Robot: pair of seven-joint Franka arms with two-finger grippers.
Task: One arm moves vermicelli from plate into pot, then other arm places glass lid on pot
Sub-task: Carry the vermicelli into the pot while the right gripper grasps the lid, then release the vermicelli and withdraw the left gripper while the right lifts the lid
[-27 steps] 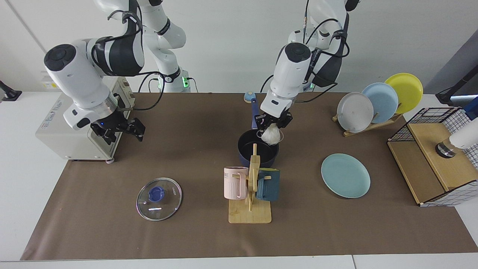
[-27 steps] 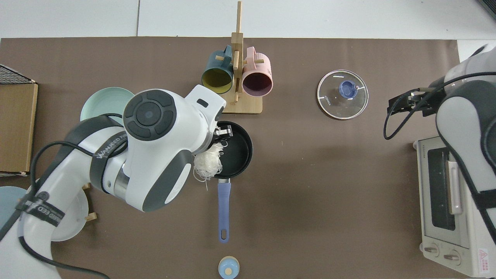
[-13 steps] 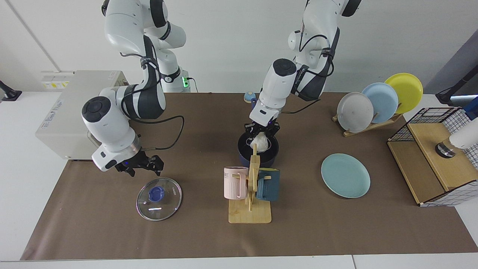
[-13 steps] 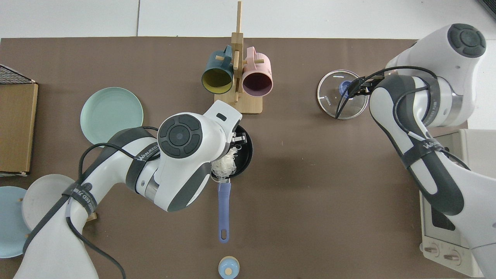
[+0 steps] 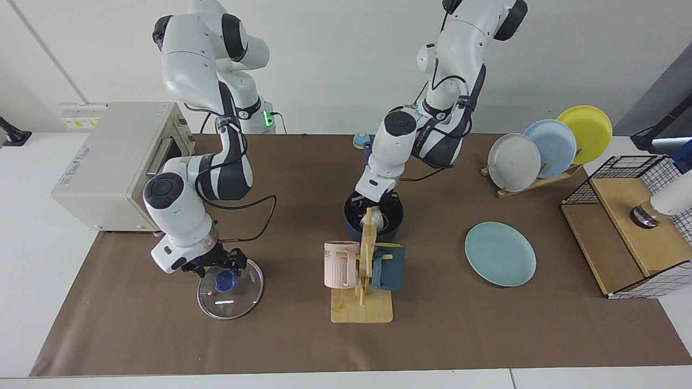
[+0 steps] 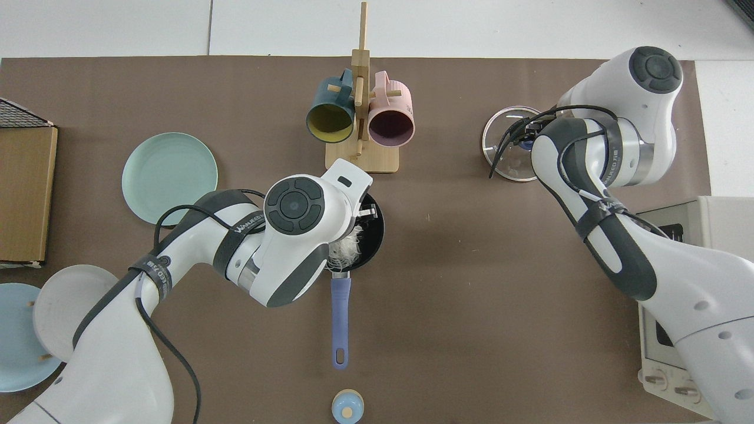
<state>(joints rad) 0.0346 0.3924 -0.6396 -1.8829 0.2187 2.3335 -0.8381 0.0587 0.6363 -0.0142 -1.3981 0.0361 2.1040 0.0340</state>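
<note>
Fingers of the left gripper (image 5: 373,213) are down inside the pot (image 5: 393,220), right at the vermicelli (image 5: 377,218), but the wooden mug rack (image 5: 363,281) blocks them in the facing view and the wrist covers them from above, so can't tell if they pinch the bundle or have let go. Vermicelli sits low in the pot (image 6: 372,229), white threads (image 6: 347,253) bunched at the handle-side rim in the top view. Teal plate (image 5: 500,254) lies bare, well apart from the pot. Key relation for the coming move, as I judge it: the blue knob (image 5: 225,281) of the glass lid (image 5: 238,298) lies directly under the right gripper (image 5: 219,263), whose fingers (image 5: 236,261) look spread above the knob, not closed on it; lid is flat on the desk (image 5: 486,335). Right arm is clearly the nearer 1 to the lid, left arm is busy at the pot. Pot handle (image 6: 340,321) long axis runs straight away from the mug rack, so a lid lowered from above only has to clear the left wrist. Versus 0.5 s ago: right gripper has dropped from beside the lid rim to right over the knob; left gripper has sunk deeper, bundle went from at rim height to inside. 1.0 s ago the vermicelli hung above the rim and the right gripper was back near the toaster oven (image 5: 108,162).
</note>
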